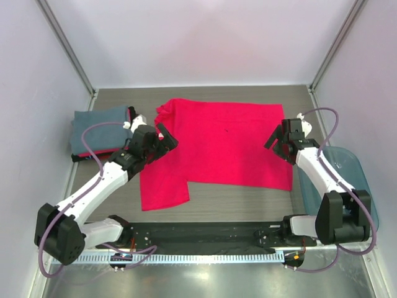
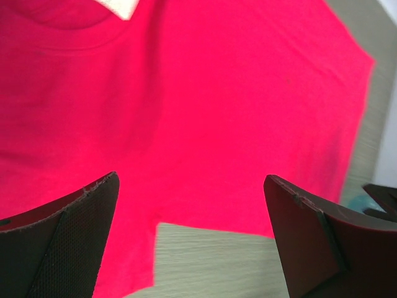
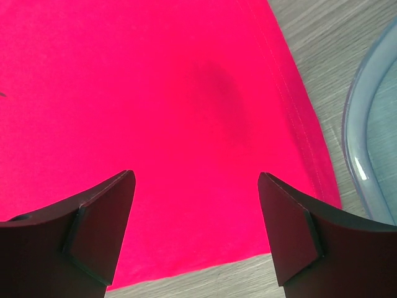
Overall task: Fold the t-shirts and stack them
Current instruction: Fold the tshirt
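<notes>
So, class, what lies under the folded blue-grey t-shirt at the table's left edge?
Red cloth peeks out beneath the blue-grey t-shirt along its near edge, probably another folded shirt. The rest of it is covered, and some black cloth shows below it.

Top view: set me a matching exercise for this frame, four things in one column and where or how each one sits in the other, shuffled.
Things:
1. red tee
2. grey tee
3. tub
4. left gripper

Places or states:
a. far right, beside the red tee
b. folded, far left
c. open, above the red tee's left edge
d. spread out in the centre

Pairs: 1-d, 2-b, 3-a, 4-c
</notes>
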`<action>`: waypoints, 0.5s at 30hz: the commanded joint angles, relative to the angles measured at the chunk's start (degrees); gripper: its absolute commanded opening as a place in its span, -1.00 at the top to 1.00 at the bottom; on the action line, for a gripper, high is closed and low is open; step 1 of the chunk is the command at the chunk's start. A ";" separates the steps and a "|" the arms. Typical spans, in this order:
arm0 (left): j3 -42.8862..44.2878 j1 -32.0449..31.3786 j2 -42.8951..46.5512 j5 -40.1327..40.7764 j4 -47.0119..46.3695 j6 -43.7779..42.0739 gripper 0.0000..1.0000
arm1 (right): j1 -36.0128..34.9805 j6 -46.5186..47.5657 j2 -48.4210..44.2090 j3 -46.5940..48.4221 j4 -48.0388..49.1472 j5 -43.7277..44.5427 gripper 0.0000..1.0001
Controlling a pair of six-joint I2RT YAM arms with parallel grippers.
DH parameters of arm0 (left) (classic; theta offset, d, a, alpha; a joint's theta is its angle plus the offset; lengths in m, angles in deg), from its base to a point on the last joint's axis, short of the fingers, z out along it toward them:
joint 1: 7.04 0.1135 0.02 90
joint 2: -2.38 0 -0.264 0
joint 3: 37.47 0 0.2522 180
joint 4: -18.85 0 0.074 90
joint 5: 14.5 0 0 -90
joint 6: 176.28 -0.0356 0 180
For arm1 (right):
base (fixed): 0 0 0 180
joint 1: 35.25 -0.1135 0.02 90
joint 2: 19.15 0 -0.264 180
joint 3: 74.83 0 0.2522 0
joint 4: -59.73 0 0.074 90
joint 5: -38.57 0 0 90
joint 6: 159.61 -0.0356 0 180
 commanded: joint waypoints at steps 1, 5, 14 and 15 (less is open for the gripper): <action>-2.33 0.32 -0.42 5.38 3.59 -0.49 -0.99 | -0.29 0.07 2.87 0.12 1.61 1.59 -0.71; -0.41 0.32 -6.82 7.22 3.49 -1.19 -0.96 | -0.29 -0.55 8.14 2.75 2.58 1.50 -0.60; 12.68 0.58 -23.35 12.77 9.73 -1.28 -0.95 | -0.30 -3.18 21.41 10.22 2.85 3.27 -0.60; 13.65 0.76 -25.98 12.51 10.52 -1.28 -0.96 | -0.38 -3.18 22.55 10.66 2.76 2.91 -0.70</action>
